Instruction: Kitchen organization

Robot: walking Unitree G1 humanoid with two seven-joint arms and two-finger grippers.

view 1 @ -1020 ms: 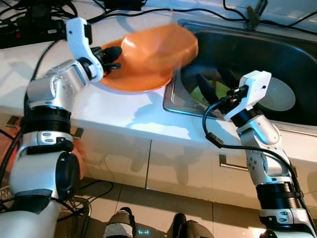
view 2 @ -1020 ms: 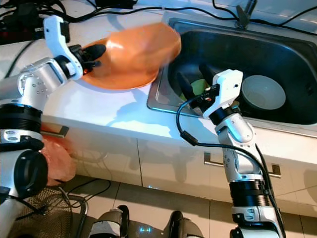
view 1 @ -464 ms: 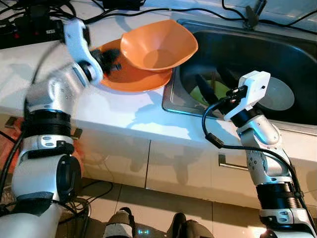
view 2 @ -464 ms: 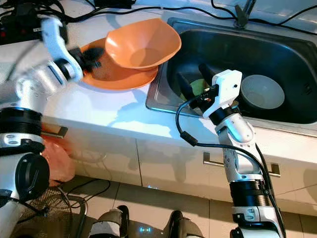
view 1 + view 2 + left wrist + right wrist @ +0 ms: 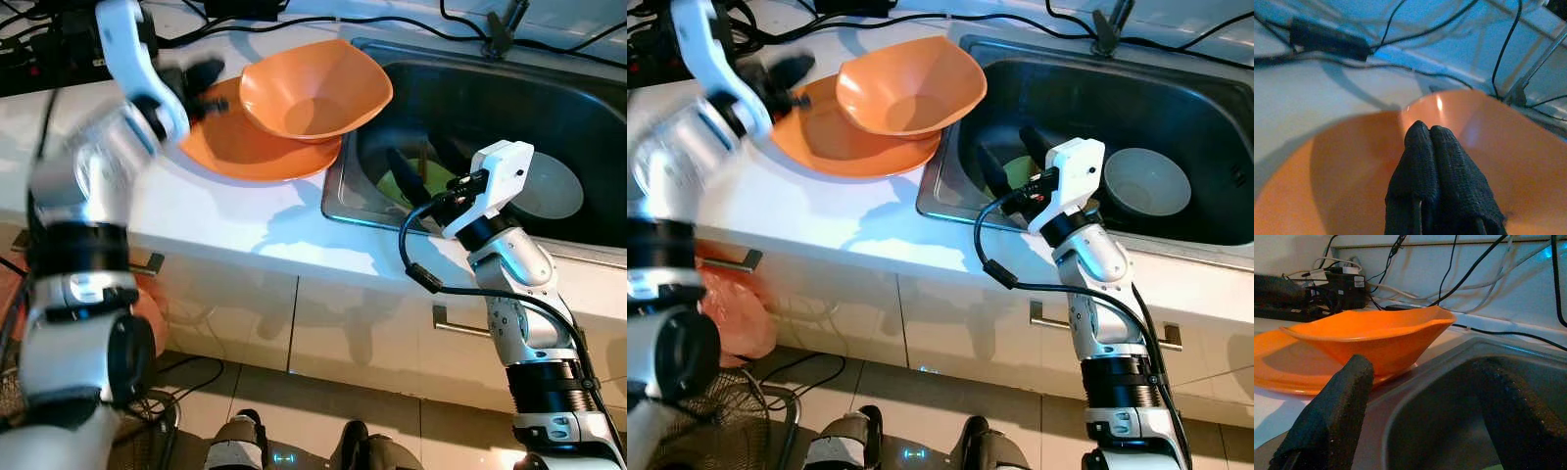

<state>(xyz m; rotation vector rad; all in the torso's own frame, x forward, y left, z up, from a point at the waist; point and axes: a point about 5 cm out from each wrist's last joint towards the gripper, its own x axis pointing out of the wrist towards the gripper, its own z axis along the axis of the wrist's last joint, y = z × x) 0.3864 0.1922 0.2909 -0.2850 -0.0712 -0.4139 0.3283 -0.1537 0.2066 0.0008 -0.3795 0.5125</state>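
Bowl (image 5: pixel 313 90), orange, sits mouth-up on the orange plate (image 5: pixel 245 137), which lies flat on the white countertop (image 5: pixel 196 211) just left of the steel sink (image 5: pixel 549 108). A second ago the bowl was a blurred shape tilted over the plate with the left gripper (image 5: pixel 201 83) at its near side; half a second ago it was already settled, and it has not shifted since. Bowl's rim is a rounded square, one corner pointing toward the sink and overhanging the plate's sink-side edge; no clear long axis beyond that diagonal. It rests on the plate's sink-side half, leaving the plate's left half bare.

Left gripper has let go and pulled back up and to the left since the last frame; the arm is motion-blurred. It now hangs over the plate's left rim, apart from the bowl. In the left wrist view the two black fingers (image 5: pixel 1422 161) are pressed together, nothing between them, orange surface beyond.

Right gripper (image 5: pixel 411 171) has not moved across the frames: above the sink at its left end, fingers (image 5: pixel 1332 416) spread wide and empty, pointing toward the bowl and plate. Green item (image 5: pixel 407 184) lies under it, too hidden to identify. White bowl (image 5: pixel 1146 181) sits further right in the sink. Black cables (image 5: pixel 245 24) run along the back of the counter.
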